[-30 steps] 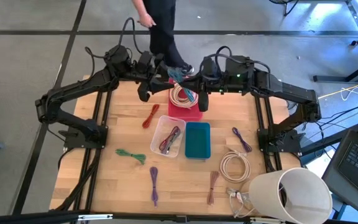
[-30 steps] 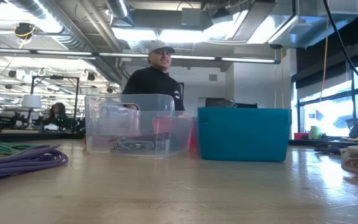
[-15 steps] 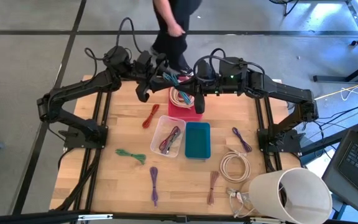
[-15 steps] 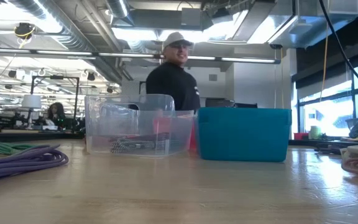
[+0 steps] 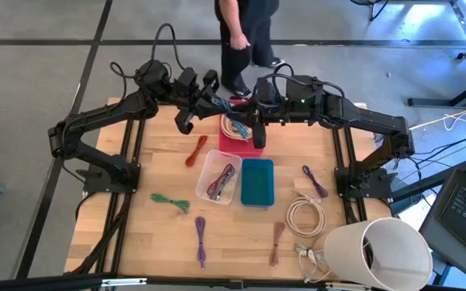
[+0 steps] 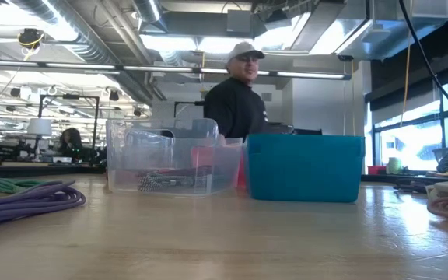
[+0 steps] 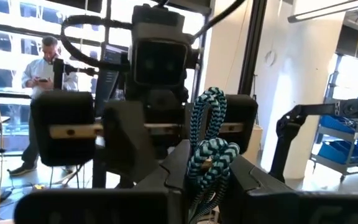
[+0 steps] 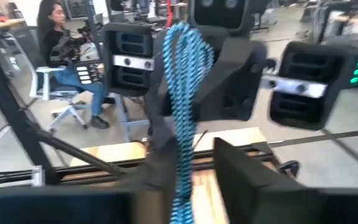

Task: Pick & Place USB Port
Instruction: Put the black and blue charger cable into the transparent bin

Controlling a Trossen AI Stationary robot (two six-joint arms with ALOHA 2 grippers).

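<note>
A blue braided USB cable (image 7: 207,155) hangs in the air between my two grippers, above the red bin (image 5: 245,145) at the table's far middle. My left gripper (image 5: 215,97) comes from the left and is shut on it. My right gripper (image 5: 239,111) faces it from the right and stands open. In the right wrist view the cable (image 8: 182,99) runs down between the right fingers, close to one finger (image 8: 160,180); whether it touches that finger I cannot tell. Neither gripper shows in the low view. My left gripper pinches a folded bunch of the cable (image 7: 205,167) between its two fingers, several strands together. The fingers come about level from the table's left. One loop stands up above the fingers (image 7: 209,102), and the cable is lifted clear of the table.
The red bin holds a cream cable coil (image 5: 235,125). A clear bin (image 5: 219,176) with cables and a teal bin (image 5: 257,182) stand mid-table. Loose red (image 5: 195,151), green (image 5: 172,202) and purple (image 5: 201,238) cables and a white coil (image 5: 304,214) lie around. A person (image 5: 245,32) stands behind.
The part of the blue cable that shows from above now lies nearer my left gripper than a second ago. Both arms have kept their places. The person behind the table has walked toward the right.
</note>
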